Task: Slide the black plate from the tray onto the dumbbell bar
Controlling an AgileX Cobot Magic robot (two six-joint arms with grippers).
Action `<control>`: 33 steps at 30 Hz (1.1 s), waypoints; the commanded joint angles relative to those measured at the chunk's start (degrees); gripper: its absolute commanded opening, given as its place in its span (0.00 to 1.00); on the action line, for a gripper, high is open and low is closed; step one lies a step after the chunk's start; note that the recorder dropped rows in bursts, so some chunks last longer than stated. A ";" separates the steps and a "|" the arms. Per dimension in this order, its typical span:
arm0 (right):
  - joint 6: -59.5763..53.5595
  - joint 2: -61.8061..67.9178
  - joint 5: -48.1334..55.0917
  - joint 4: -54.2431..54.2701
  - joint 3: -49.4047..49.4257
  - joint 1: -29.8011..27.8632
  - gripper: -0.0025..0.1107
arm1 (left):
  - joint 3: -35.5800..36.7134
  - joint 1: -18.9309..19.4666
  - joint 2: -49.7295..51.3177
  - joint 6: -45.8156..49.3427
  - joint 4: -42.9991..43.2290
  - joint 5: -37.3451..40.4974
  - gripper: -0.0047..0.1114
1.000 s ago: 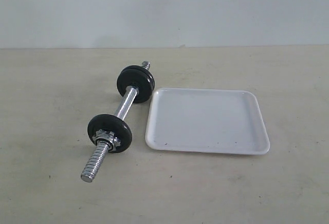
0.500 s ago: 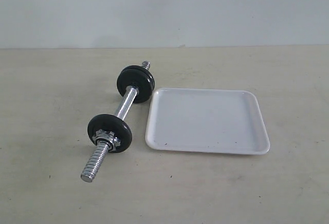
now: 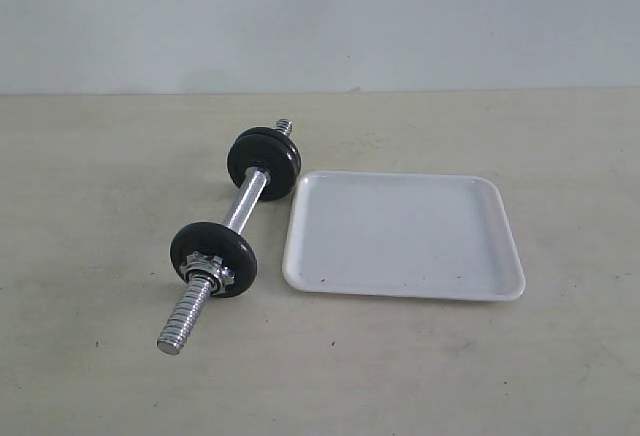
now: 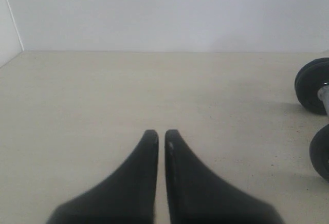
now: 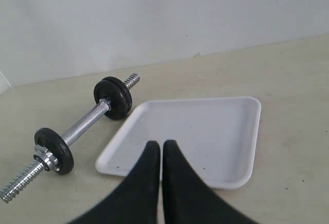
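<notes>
The white tray [image 3: 400, 236] lies right of centre with nothing lying in it; no loose black plate shows anywhere. The chrome dumbbell bar [image 3: 243, 204] lies diagonally just left of the tray. It carries a black disc [image 3: 213, 258] with a star nut [image 3: 207, 274] at its near end and a thicker black stack [image 3: 263, 162] at its far end. Neither gripper appears in the exterior view. My left gripper [image 4: 161, 134] is shut over bare table, with the discs [image 4: 312, 85] off to one side. My right gripper [image 5: 160, 144] is shut, held back from the tray and facing it, holding nothing.
A pale beige tabletop [image 3: 480, 356] stretches back to a plain white wall [image 3: 320, 16]. The bar's near threaded end [image 3: 185, 321] points toward the front left.
</notes>
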 commanded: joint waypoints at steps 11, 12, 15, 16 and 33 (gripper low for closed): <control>0.08 -0.02 -0.64 -0.07 -0.02 -0.02 0.02 | 0.22 0.07 -0.22 1.77 0.31 -0.32 0.08; 0.08 -0.02 -0.64 -0.07 -0.02 -0.02 0.02 | 0.22 0.07 -0.22 1.77 0.32 -0.43 0.08; 0.08 -0.02 -0.64 -0.07 -0.02 -0.02 0.02 | 0.22 0.07 -0.22 1.77 0.19 -0.30 0.08; 0.08 -0.02 -0.64 -0.07 -0.02 -0.02 0.02 | 0.22 0.07 -0.22 1.52 -0.19 -0.08 0.08; 0.08 -0.02 -0.64 -0.07 -0.02 -0.02 0.02 | 0.22 -4.70 -0.22 0.92 0.51 0.06 0.08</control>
